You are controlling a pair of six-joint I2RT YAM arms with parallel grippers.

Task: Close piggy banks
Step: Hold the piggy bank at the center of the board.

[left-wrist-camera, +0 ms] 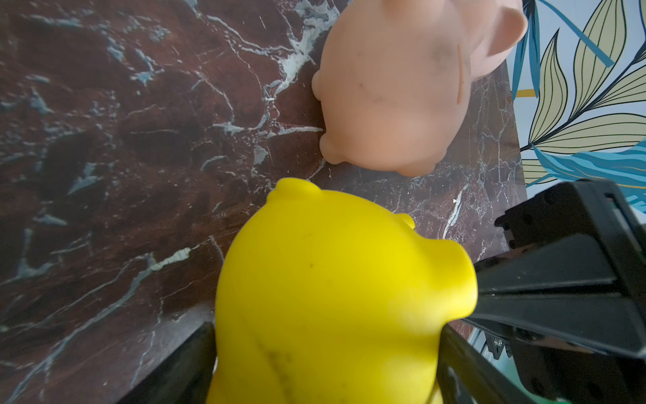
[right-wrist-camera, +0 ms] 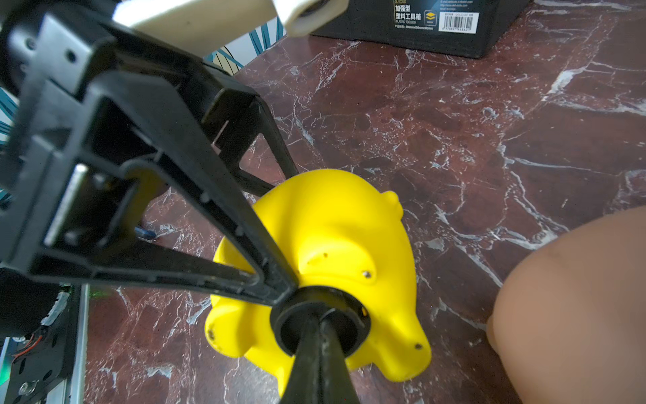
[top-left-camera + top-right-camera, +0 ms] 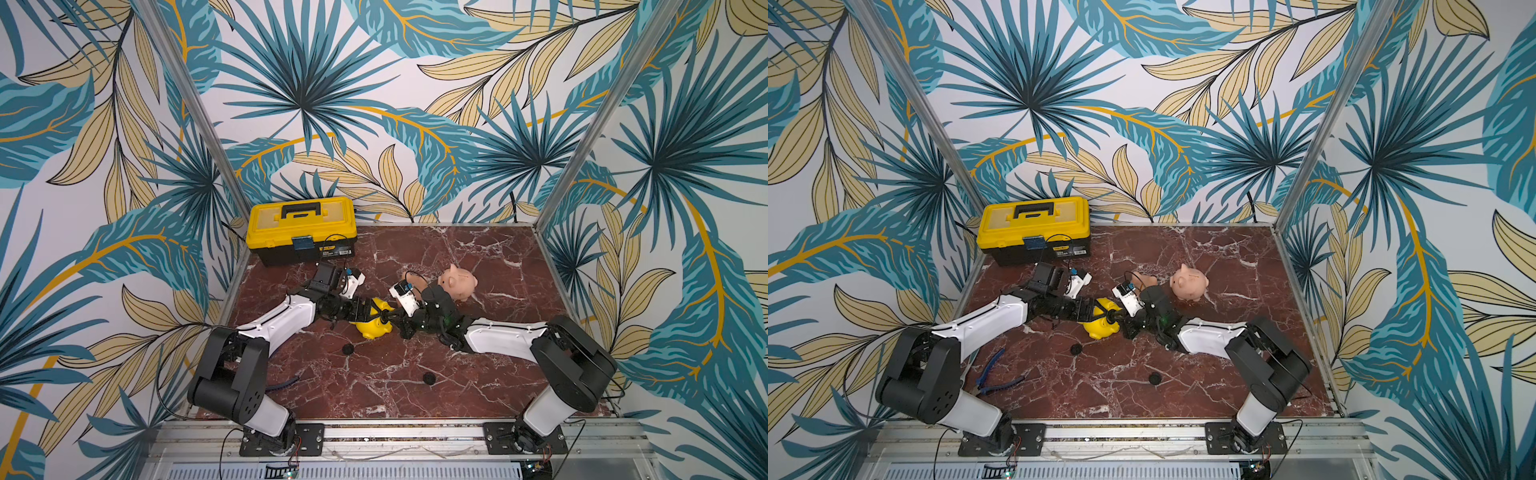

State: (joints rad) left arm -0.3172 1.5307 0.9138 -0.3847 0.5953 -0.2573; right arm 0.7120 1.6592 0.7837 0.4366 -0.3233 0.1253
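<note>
Legibly, "PLASTIC TOOLBOX" on toolbox (image 2: 419,38); left end effector (image 3: 368,312) grasping yellow piggy bank (image 2: 332,227), right end effector (image 2: 320,325) clenched.

arms: left arm (image 3: 286,316), right arm (image 3: 498,336); white shells, black joints
shoulders: bulky black housings, small screw holes
end effectors: left end effector (image 3: 371,312), right end effector (image 3: 392,318); black, triangular open-frame fingers
wrist cameras (image 3: 352,284): white blocks, blue part on top
cables (image 3: 158,376): thin, black, looping
base plates (image 3: 311,436): black, bolted to aluminium rail (image 3: 399,432)
</note>
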